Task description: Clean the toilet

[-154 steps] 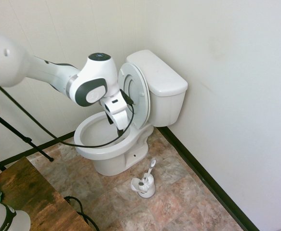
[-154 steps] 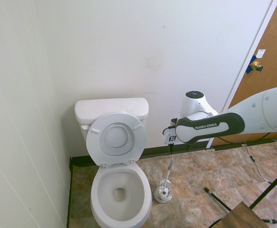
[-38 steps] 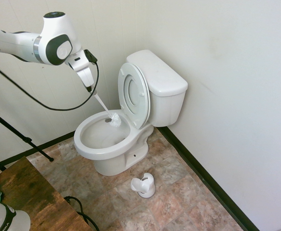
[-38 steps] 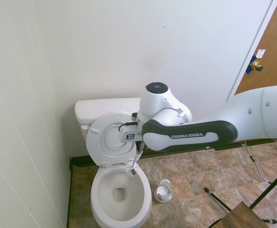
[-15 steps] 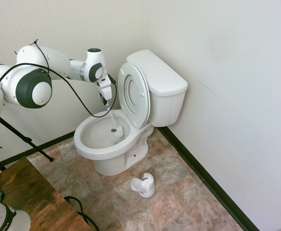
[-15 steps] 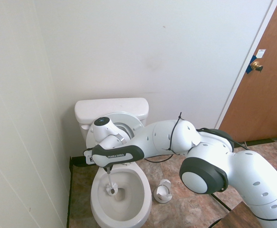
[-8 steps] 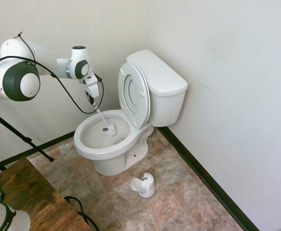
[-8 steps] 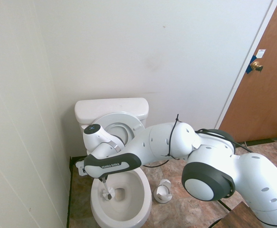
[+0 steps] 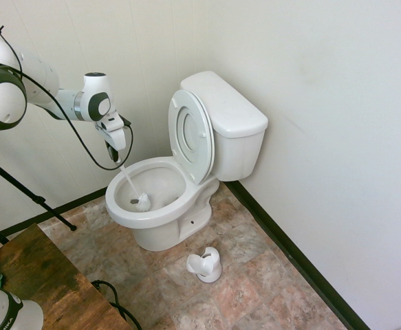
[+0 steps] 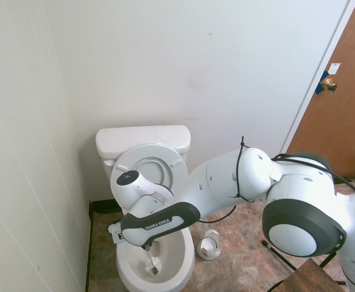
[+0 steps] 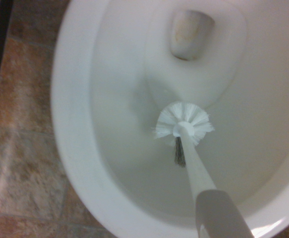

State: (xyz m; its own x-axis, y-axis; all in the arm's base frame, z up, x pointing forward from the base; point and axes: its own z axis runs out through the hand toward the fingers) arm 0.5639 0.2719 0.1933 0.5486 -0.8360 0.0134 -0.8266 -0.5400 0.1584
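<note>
While the toilet [image 9: 186,158] stands in the corner with its tank against the wall and its seat and lid tipped up against that tank, the gripper [image 9: 115,152] hangs just above the bowl's front rim, pinching the handle of a white toilet brush [image 9: 137,194]. From there the brush slants down into the bowl, and its bristle head [image 11: 183,124] lies near the bowl's front inner wall, short of the drain opening [image 11: 191,27]. A small white brush holder [image 9: 206,265] sits on the tiled floor [image 9: 255,275] just beside the toilet's base.
</note>
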